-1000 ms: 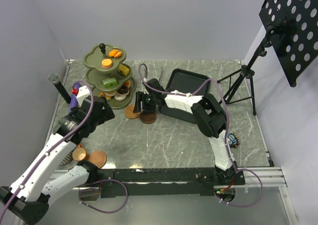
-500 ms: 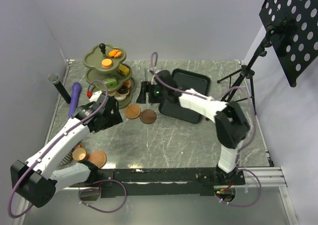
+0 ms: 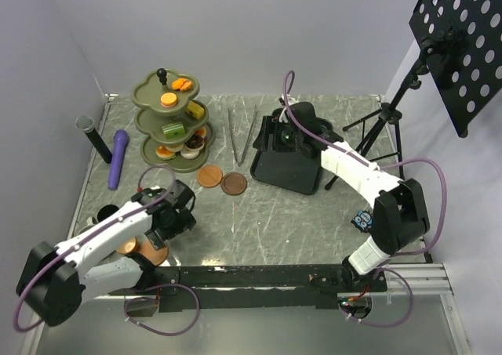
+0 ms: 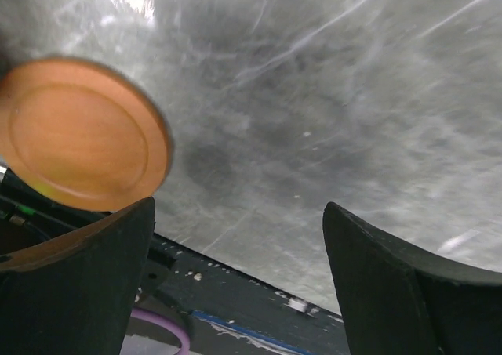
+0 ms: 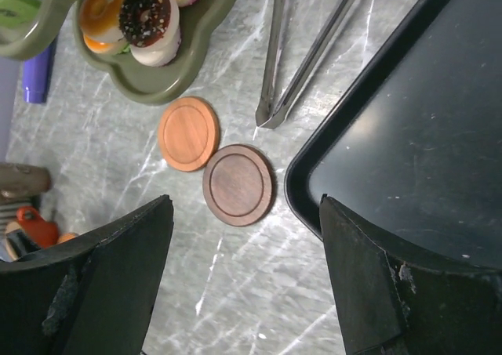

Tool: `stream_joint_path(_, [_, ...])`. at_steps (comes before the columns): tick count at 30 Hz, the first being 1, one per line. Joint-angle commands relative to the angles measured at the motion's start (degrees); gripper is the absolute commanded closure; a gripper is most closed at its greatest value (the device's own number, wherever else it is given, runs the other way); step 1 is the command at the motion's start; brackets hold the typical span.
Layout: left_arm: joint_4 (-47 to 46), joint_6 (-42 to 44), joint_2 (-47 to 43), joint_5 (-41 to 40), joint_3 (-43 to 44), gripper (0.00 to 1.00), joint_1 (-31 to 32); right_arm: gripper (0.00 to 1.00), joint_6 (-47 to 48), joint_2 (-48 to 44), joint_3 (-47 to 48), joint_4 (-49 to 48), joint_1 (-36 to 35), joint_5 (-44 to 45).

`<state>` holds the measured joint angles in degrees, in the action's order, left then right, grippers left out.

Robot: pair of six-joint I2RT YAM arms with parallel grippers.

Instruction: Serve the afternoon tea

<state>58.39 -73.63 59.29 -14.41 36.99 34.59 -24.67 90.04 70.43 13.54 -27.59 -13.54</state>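
The olive-green three-tier stand (image 3: 169, 120) stands at the back left with orange, green and brown pastries on its tiers. Its bottom tier (image 5: 157, 77) shows a chocolate donut (image 5: 145, 14). A light brown saucer (image 3: 209, 175) and a dark brown saucer (image 3: 234, 183) lie side by side in front of it; both also show in the right wrist view, the light one (image 5: 188, 133) and the dark one (image 5: 238, 184). My right gripper (image 3: 268, 139) is open and empty above the tray's left edge. My left gripper (image 3: 163, 231) is open and empty, low beside an orange-brown saucer (image 4: 82, 132) at the near left.
The black tray (image 3: 290, 157) lies right of the saucers. Metal tongs (image 3: 241, 132) lie between the stand and the tray. A purple object (image 3: 118, 157) and a black cylinder (image 3: 92, 135) lie at the left. A tripod (image 3: 376, 124) stands at the right. The table's near edge (image 4: 235, 280) is close under my left gripper.
My left arm has swung back toward the near left saucers. My right arm has pulled away from the two middle saucers, back and right over the tray.
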Motion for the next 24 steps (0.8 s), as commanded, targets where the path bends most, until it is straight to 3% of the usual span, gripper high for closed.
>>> stream_joint_path(1, [3.65,-7.31,5.03,-1.49,1.23,0.07,3.90,0.18,5.06,-5.13,3.39,1.22,1.14,1.14])
stream_joint_path(5, [3.76,-11.10,7.94,-1.50,1.51,0.07,8.38,0.18,4.63,-6.98,2.17,0.17,2.19,1.32])
stream_joint_path(9, [-4.15,-10.31,9.09,3.25,-2.97,0.11,11.28,0.18,5.06,-8.65,0.67,0.52,2.72,1.50])
stream_joint_path(18, [-13.92,-4.43,10.58,0.62,-1.14,0.23,16.65,0.18,4.54,-8.92,-0.47,-0.18,3.07,0.45])
stream_joint_path(24, [3.98,-13.02,13.31,-9.83,7.83,0.16,17.97,0.18,5.33,-9.27,-1.35,0.26,3.07,0.88])
